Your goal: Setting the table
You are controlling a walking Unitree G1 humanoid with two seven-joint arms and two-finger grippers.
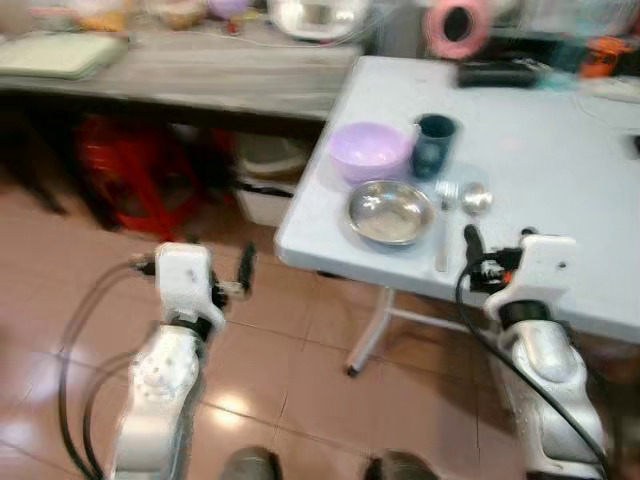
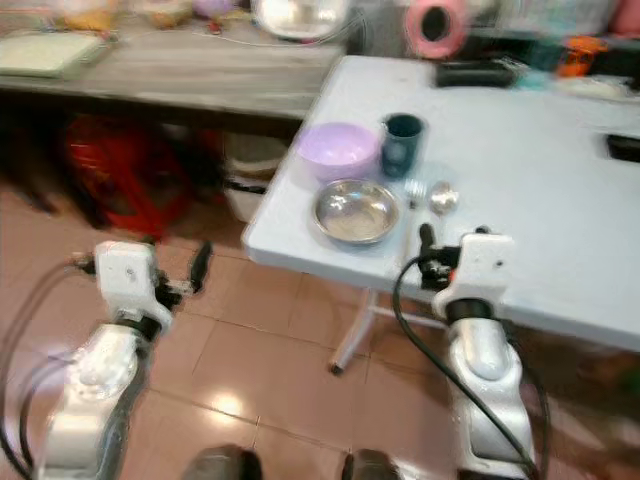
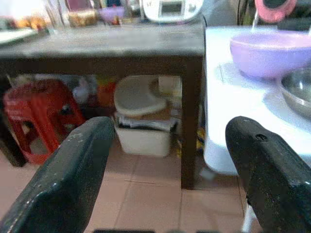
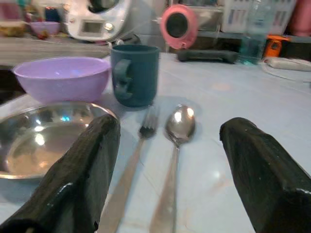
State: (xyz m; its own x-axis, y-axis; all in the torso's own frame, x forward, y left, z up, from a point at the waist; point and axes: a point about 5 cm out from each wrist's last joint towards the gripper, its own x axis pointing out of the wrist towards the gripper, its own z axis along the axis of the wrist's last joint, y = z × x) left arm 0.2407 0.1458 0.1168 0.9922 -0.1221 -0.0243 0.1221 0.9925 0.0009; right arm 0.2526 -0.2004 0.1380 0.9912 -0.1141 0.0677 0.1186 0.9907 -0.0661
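Note:
On the white table [image 1: 560, 150], a purple bowl [image 1: 370, 150] stands beside a dark teal mug [image 1: 434, 145]. In front of them lies a steel bowl [image 1: 390, 212], with a fork [image 4: 136, 155] and a spoon [image 4: 177, 131] side by side to its right. My right gripper [image 4: 170, 131] hovers open over the table's near edge, its fingers either side of the fork and spoon handles, holding nothing. My left gripper [image 3: 170, 131] is open and empty above the floor, left of the table corner.
A dark wooden side table [image 1: 200, 80] runs along the back left, carrying a white cooker [image 1: 315, 18]. A red stool [image 3: 36, 111] and a white bin [image 3: 143, 114] sit under it. A pink round object [image 1: 457, 28] and black items lie at the table's far side.

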